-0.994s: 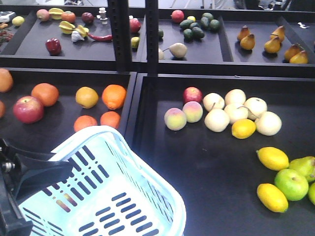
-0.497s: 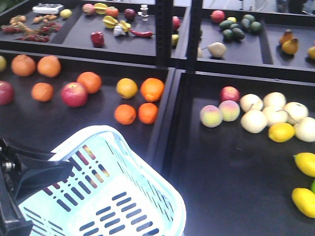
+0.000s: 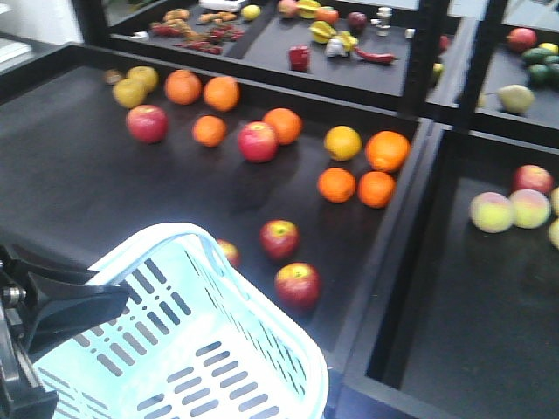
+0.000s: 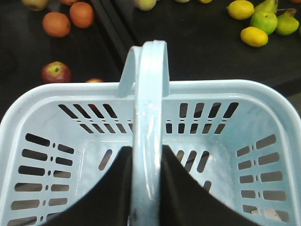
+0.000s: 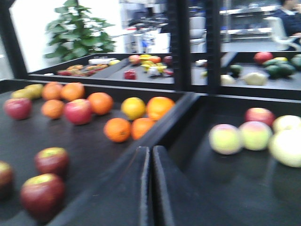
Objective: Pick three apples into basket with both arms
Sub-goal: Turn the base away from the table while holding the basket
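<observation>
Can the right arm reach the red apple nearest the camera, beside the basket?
Probably yes. The apple lies on its own with nothing over it. The right tool is shut and empty, so it must open first, and the basket rim sits close beside the apple.

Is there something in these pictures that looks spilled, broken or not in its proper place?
Nothing stands out. The basket is empty and whole, its handle held in the left tool. The apples and oranges lie loose in their tray, none spilled. One apple is half hidden behind the basket rim.
</observation>
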Controlling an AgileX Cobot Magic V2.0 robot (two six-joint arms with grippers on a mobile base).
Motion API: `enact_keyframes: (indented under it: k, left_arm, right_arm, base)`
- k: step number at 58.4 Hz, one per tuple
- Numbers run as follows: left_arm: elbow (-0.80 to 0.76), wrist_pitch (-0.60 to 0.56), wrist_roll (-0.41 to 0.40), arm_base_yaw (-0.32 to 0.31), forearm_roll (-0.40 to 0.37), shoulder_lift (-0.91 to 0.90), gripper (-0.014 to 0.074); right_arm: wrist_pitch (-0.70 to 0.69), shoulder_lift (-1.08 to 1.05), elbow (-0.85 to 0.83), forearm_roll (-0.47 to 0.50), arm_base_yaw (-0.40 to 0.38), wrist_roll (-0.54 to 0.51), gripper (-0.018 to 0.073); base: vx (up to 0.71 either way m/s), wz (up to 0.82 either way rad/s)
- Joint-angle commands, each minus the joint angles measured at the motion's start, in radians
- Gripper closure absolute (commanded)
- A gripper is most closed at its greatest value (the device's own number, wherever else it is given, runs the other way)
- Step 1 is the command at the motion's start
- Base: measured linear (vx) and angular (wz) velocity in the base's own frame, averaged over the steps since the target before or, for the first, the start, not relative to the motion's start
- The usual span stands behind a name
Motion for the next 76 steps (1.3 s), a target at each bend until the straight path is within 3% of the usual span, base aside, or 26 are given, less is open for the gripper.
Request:
enact_keyframes:
  k: [1,76]
  left_arm:
    - [-0.03,-0.086,-0.01,-0.005,-0.031,-0.012,0.0602]
    - [-0.03,-0.086,-0.01,-0.005,-0.031,-0.013,0.0602]
  right_arm:
    - [-0.072,-0.012,0.011,-0.012,-0.004,-0.002,0.0565]
    - [-0.072,-0.012,0.011,-0.012,-0.004,-0.002,0.0565]
  base:
    - [-0.14,0.54]
    - [-0.14,0.53]
